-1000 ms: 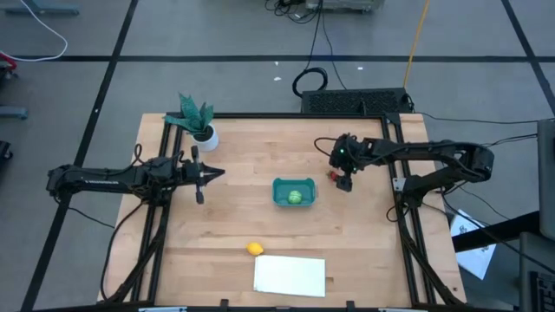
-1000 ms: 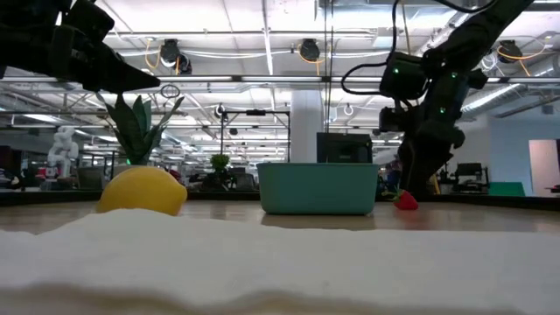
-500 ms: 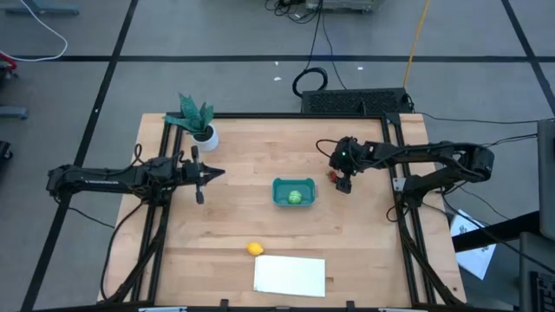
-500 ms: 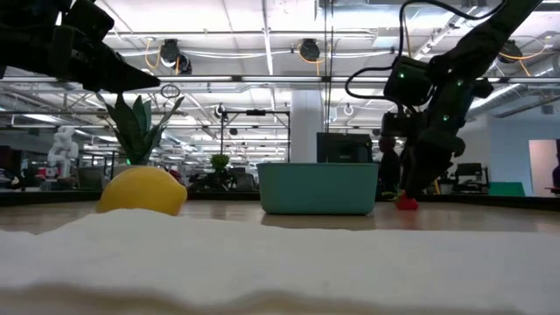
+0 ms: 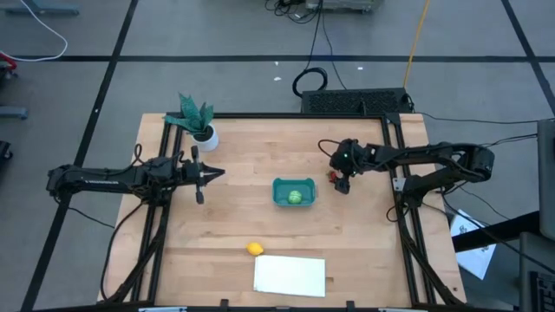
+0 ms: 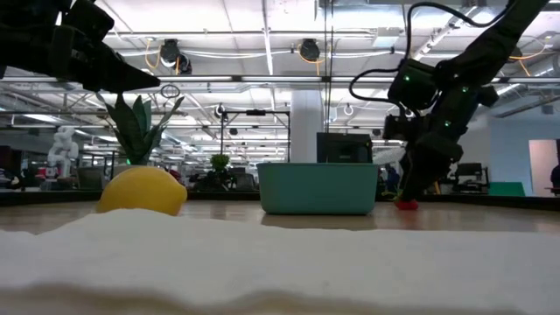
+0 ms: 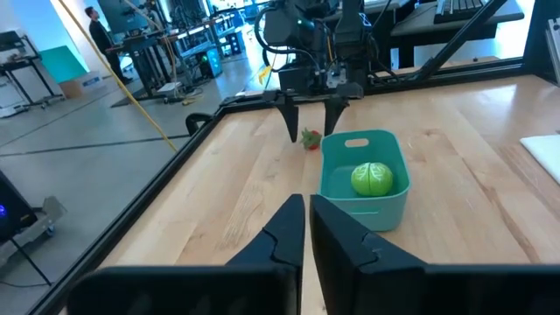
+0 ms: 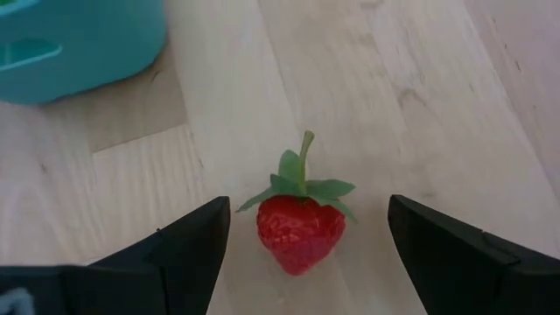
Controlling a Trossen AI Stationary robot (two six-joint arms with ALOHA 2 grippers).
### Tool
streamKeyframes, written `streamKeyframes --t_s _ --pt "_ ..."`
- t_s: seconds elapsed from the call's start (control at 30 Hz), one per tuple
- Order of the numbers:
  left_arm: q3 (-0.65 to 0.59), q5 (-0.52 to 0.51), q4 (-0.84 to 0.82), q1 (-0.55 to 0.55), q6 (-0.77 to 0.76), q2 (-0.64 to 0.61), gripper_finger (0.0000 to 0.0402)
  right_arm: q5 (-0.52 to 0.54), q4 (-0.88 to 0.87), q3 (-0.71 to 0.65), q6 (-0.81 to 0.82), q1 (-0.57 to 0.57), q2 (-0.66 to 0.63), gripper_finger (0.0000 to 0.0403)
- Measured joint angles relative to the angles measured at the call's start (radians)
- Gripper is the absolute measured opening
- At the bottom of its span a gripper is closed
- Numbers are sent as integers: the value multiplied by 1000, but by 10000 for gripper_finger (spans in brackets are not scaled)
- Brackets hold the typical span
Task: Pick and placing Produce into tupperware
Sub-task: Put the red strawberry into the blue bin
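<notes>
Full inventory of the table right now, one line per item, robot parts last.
tub: 1, teal, table centre.
green produce: 1, round, green, inside the tub.
strawberry: 1, red with green leaves, on the wood just right of the tub, between the right gripper's fingers, untouched.
lemon: 1, yellow, near the front edge, beside the white sheet.
white sheet: 1, white, flat, front centre.
potted plant: 1, green leaves in a white pot, back left corner.
table: 1, light wood with a dark frame.
left gripper: 1, dark, fingers shut, holding nothing, raised over the left side.
right gripper: 1, dark, fingers open, lowered around the strawberry.
</notes>
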Motion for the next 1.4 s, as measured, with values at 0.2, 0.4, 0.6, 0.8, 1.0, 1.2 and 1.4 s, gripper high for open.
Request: streamKeyframes --t_s 0.2,0.4,0.6,0.8,1.0,1.2,1.4 --pt "0 0 0 0 -1 0 6 0 9 -18 2 0 0 304" --pt "0 0 0 0 -1 0 9 0 17 -20 3 0 0 295" --pt "0 0 0 0 -6 0 26 -2 49 -20 -1 1 0 250" --pt "0 0 0 0 -9 0 26 -3 35 -20 -5 4 0 178" --pt "0 0 0 0 -6 0 12 -4 39 -20 -6 17 0 121" --pt "0 0 0 0 -6 0 3 -4 39 -20 7 27 0 126" --pt "0 0 0 0 -6 0 23 -8 37 -20 31 26 -13 124"
